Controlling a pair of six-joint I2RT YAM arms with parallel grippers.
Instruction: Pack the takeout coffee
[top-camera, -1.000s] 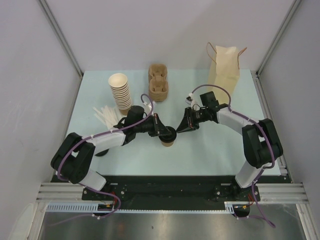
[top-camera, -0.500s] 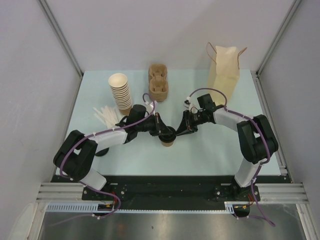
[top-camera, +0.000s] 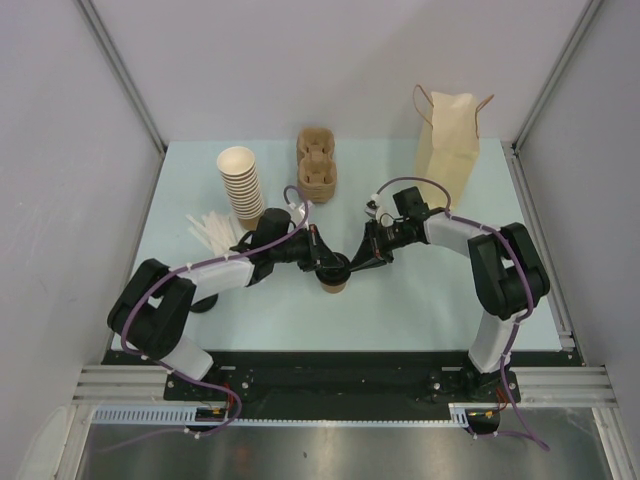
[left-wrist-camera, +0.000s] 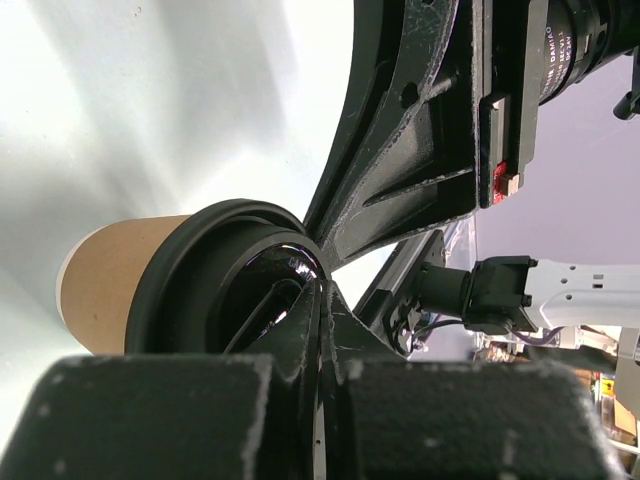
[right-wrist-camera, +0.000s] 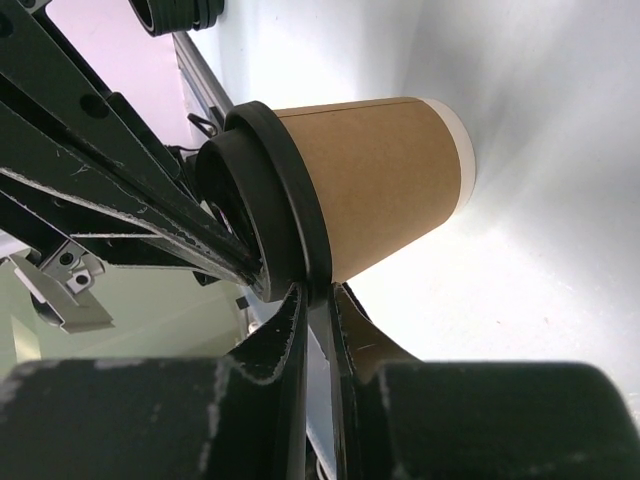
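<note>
Right wrist: right fingers seemingly pinch takeout coffee.

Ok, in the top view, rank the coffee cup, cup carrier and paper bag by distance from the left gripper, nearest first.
1. coffee cup, right at the left gripper tips, mid-table.
2. cup carrier, behind it, toward the back edge.
3. paper bag, standing at the back right.
</note>
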